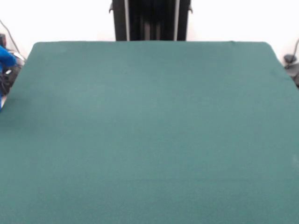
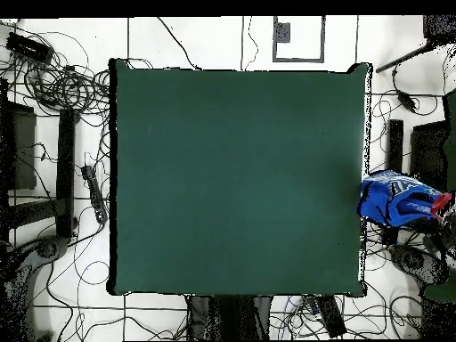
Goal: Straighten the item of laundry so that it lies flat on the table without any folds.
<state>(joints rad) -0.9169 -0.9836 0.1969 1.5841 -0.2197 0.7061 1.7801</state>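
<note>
The bright blue T-shirt (image 2: 396, 198) is bunched up at the right edge of the overhead view, with white marks on it. It hangs over the table's edge, mostly off the table. What holds it up I cannot tell. In the front view only a blue bit of it (image 1: 5, 58) shows at the left edge. The table (image 2: 236, 178), covered in dark green cloth, has nothing lying on its top (image 1: 149, 130). The gripper shows in neither view, the arm only in part, at the right edge of the overhead view.
The robot's black pedestal (image 1: 150, 19) stands at the table's far side in the front view. Cables and black boxes (image 2: 62, 89) lie on the white floor around the table. A small red thing (image 2: 441, 203) sits by the shirt.
</note>
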